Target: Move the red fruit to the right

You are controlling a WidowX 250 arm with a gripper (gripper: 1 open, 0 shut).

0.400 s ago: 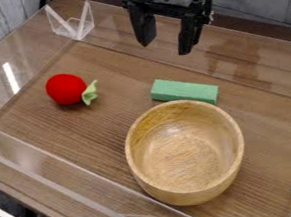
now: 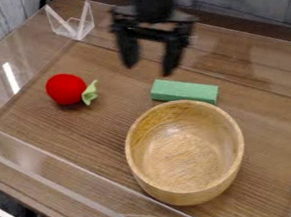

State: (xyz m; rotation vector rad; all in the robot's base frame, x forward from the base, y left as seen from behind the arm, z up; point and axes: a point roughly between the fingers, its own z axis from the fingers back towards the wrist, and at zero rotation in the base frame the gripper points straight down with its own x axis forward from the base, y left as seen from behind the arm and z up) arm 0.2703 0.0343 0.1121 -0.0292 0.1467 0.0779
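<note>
Hovering with fingers spread, the hand (image 2: 153, 47) hangs above the far tabletop (image 2: 258, 75).
Red fruit (image 2: 66, 88) sits left; green block (image 2: 184, 91) and wooden bowl (image 2: 186, 152) right.

The arm above the gripper (image 2: 153, 49) ran off the top edge, motion-blurred, and the table (image 2: 58, 142) was cropped at left and bottom.
</note>
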